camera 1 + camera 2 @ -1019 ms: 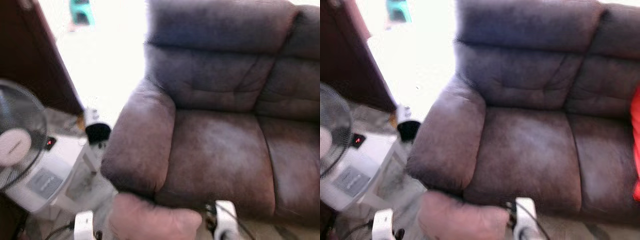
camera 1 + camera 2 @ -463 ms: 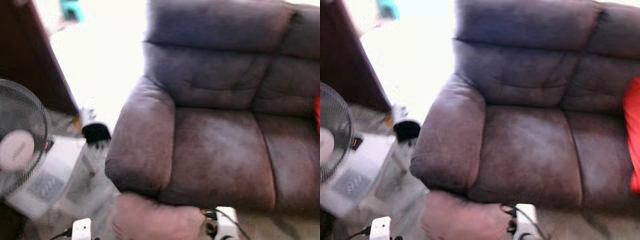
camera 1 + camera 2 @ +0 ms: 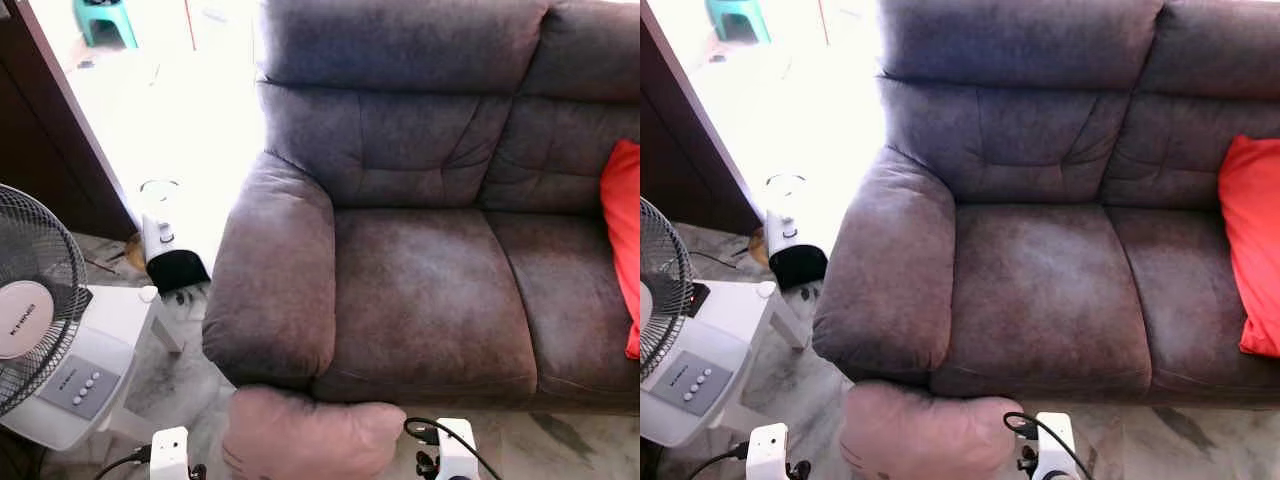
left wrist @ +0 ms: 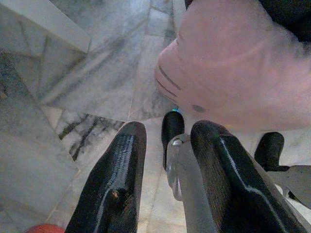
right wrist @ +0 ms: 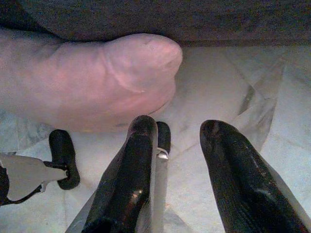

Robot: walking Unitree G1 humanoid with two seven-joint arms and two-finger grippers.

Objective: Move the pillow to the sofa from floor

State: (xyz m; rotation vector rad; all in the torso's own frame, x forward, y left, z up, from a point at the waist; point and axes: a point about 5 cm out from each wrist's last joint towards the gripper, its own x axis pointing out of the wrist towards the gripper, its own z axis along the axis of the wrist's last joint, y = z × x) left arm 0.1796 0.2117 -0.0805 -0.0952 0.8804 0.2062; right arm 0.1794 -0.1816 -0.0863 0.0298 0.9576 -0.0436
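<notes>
on a white stool at the far left stands a fan [image 3: 35, 300], its hub lettering too small to read. left tool [image 4: 163, 145] spread beside the pink pillow [image 3: 310, 435], lying crosswise below the sofa [image 3: 430, 290]; right tool [image 5: 177, 141] spread too.

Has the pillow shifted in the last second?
No. The pillow lies right in front of the sofa armrest, just as before; only the camera has shifted.
</notes>
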